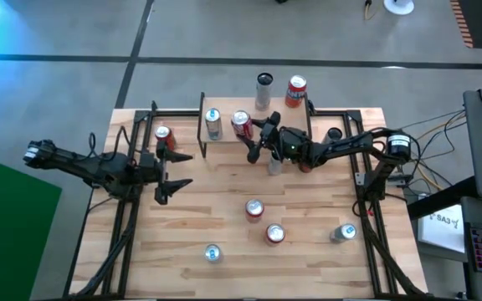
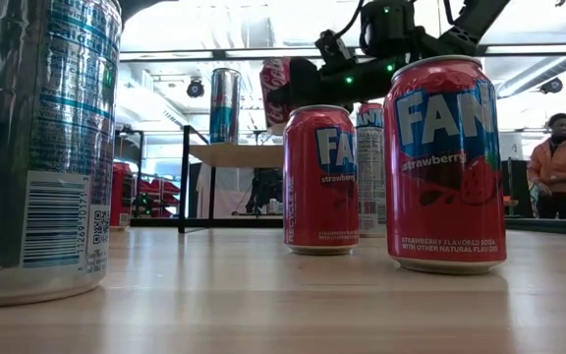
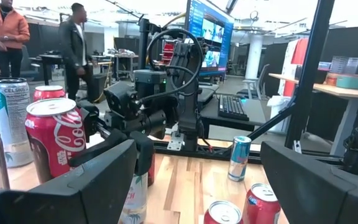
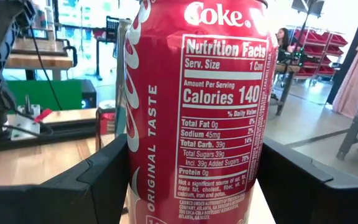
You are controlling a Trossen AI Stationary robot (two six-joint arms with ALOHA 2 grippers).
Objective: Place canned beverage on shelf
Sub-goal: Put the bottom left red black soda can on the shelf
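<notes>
My right gripper (image 1: 249, 132) is shut on a red Coke can (image 1: 241, 124) over the shelf (image 2: 244, 154), a low wooden plank on black legs at the table's far side. A silver-blue can (image 1: 213, 123) stands upright on the shelf beside it. In the low view the Coke can (image 2: 277, 93) is level with that can (image 2: 224, 103); whether its base touches the plank I cannot tell. My left gripper (image 1: 176, 171) is open and empty at the table's left, near a red can (image 1: 163, 135). My right gripper pinches the Coke can's side wall (image 4: 135, 180) between its two fingers (image 4: 98, 180), one on each side of the can. The fingers come level from the table's right side. The can stands upright in the hold.
A pale can (image 1: 273, 163) stands on the table under my right arm. Two red Fanta cans (image 1: 254, 209) (image 1: 274, 234) and two silver-blue cans (image 1: 344, 232) (image 1: 212, 252) stand toward the near edge. A tall can (image 1: 264, 88) and a red can (image 1: 296, 90) stand at the back of the shelf, on the plank. People stand in the room beyond.
</notes>
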